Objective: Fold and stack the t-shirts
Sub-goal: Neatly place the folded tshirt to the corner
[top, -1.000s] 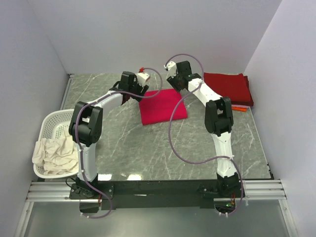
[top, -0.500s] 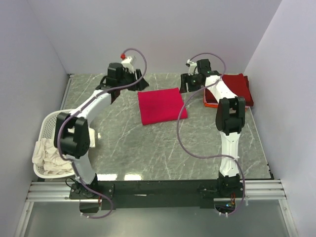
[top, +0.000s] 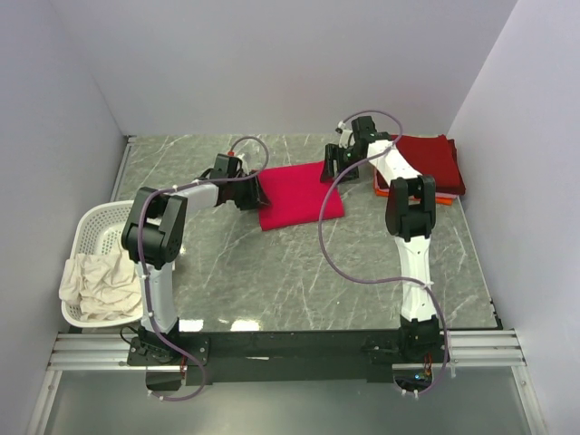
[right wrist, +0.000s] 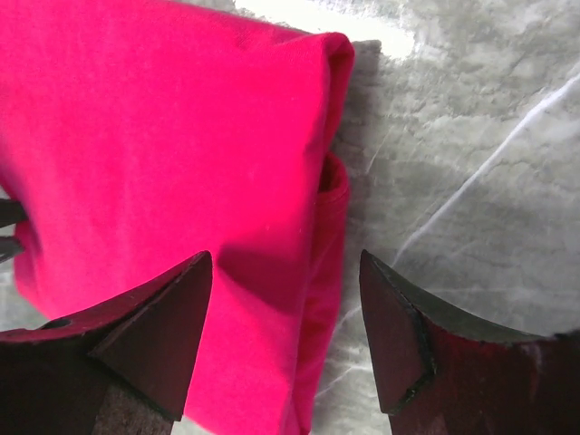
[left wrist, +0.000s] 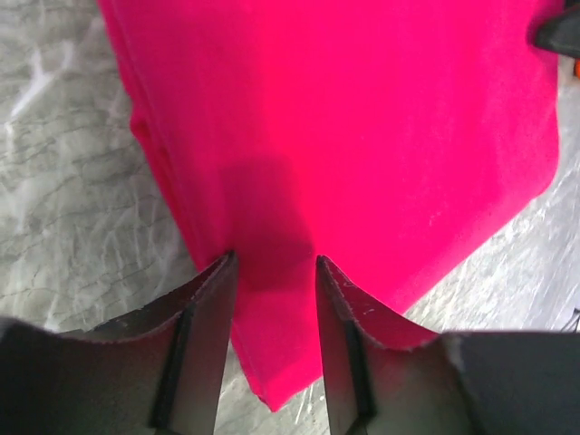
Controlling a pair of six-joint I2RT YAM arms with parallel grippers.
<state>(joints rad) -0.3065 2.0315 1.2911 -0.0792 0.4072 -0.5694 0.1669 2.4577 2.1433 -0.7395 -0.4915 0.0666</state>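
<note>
— While both arms reach out over the grey marbled worktop [top: 272, 272], where does the shirt lie?

— The bright crimson-red folded cloth t-shirt [top: 299, 195] lies flat near the middle of the worktop, towards the far side. It is folded into a rough rectangle, with layered edges showing along its sides.

— And the left gripper [left wrist: 272, 272]?

— It is down at the shirt's left edge. Its two dark fingers stand a little apart, and flat red cloth shows in the gap. Nothing is pinched that I can see; the gripper is released.

— The right gripper [right wrist: 285, 272]?

— At the opposite side, over the shirt's far right corner. The jaws are spread wide, one finger above the cloth and the other above bare worktop, grasping nothing.

— What else is there?

— A stack of dark maroon-red folded t-shirts [top: 426, 159] sits in the far right corner, well apart from the crimson one. At the left edge stands a white slotted plastic basket [top: 91, 222] with crumpled cream-white cloth [top: 100, 285] spilling over its near rim.
</note>
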